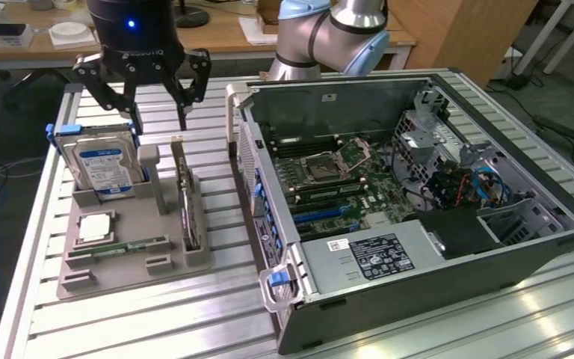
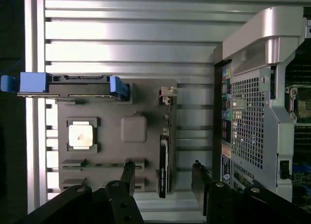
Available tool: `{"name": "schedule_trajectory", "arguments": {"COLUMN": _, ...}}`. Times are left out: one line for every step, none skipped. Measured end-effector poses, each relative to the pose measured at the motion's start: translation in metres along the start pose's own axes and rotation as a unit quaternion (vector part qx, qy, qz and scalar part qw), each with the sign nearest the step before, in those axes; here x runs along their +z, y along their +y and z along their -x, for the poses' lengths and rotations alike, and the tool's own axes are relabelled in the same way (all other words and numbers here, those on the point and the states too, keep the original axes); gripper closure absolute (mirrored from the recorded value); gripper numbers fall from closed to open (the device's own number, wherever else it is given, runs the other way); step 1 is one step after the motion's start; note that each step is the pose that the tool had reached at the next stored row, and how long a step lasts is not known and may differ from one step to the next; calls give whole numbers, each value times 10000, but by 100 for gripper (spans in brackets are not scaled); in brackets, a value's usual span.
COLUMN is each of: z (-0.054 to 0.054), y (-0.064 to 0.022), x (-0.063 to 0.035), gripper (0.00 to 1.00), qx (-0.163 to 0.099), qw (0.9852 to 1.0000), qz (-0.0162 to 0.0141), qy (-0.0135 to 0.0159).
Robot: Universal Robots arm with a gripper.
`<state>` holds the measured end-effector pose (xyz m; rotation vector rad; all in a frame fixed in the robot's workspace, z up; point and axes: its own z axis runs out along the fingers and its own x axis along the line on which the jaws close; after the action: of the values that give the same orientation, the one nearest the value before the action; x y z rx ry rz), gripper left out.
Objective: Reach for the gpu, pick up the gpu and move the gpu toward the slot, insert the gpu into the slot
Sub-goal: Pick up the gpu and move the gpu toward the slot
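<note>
The arm, silver tubes with pale blue joint caps, rises at the back of the exterior view and bends toward that view's left. Its black wrist, lit by a small blue light, points straight down and carries the hand. The hand hangs vertical, its black linkages splayed outward and its two fingers spread wide apart with nothing gripped between them. In the wrist view both dark fingers stand roughly parallel, tips free and touching nothing.
</note>
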<state>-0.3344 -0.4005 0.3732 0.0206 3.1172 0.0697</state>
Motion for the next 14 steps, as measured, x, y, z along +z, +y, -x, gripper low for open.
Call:
{"name": "schedule_trajectory", "arguments": {"z": -1, "y": -1, "x": 19, "gripper": 41, "qx": 0, "qw": 10000, "qz": 0, "qy": 0}}
{"name": "schedule_trajectory", "arguments": {"z": -1, "y": -2, "x": 37, "gripper": 41, "qx": 0, "qw": 10000, "qz": 0, "qy": 0}}
{"name": "schedule_trajectory", "arguments": {"z": -1, "y": -3, "x": 54, "gripper": 41, "qx": -1, "qw": 10000, "qz": -5, "qy": 0}}
{"name": "schedule_trajectory", "arguments": {"z": -4, "y": -4, "x": 70, "gripper": 41, "qx": -1, "qw": 10000, "qz": -12, "qy": 0}}
{"name": "schedule_trajectory", "arguments": {"z": -5, "y": -5, "x": 88, "gripper": 41, "qx": -1, "qw": 10000, "qz": -18, "qy": -1}}
{"name": "schedule_trajectory", "arguments": {"z": -6, "y": -6, "x": 106, "gripper": 41, "qx": -1, "qw": 10000, "qz": -22, "qy": -1}}
{"name": "schedule_trajectory", "arguments": {"z": -7, "y": -6, "x": 124, "gripper": 41, "qx": -1, "qw": 10000, "qz": -23, "qy": 0}}
{"name": "schedule_trajectory", "arguments": {"z": -7, "y": -7, "x": 144, "gripper": 41, "qx": 0, "qw": 10000, "qz": -24, "qy": 0}}
{"name": "schedule_trajectory", "arguments": {"z": -8, "y": -8, "x": 162, "gripper": 41, "qx": -1, "qw": 10000, "qz": -24, "qy": -1}}
{"name": "schedule_trajectory", "arguments": {"z": -9, "y": -10, "x": 180, "gripper": 41, "qx": 0, "qw": 10000, "qz": -24, "qy": -1}}
{"name": "schedule_trajectory", "arguments": {"z": -9, "y": -12, "x": 197, "gripper": 41, "qx": 0, "qw": 10000, "qz": -24, "qy": 0}}
{"name": "schedule_trajectory", "arguments": {"z": -9, "y": -14, "x": 216, "gripper": 41, "qx": 0, "qw": 10000, "qz": -24, "qy": -1}}
{"name": "schedule_trajectory", "arguments": {"z": -9, "y": -20, "x": 233, "gripper": 41, "qx": -1, "qw": 10000, "qz": -24, "qy": -1}}
{"name": "schedule_trajectory", "arguments": {"z": -9, "y": -28, "x": 251, "gripper": 41, "qx": -1, "qw": 10000, "qz": -24, "qy": 0}}
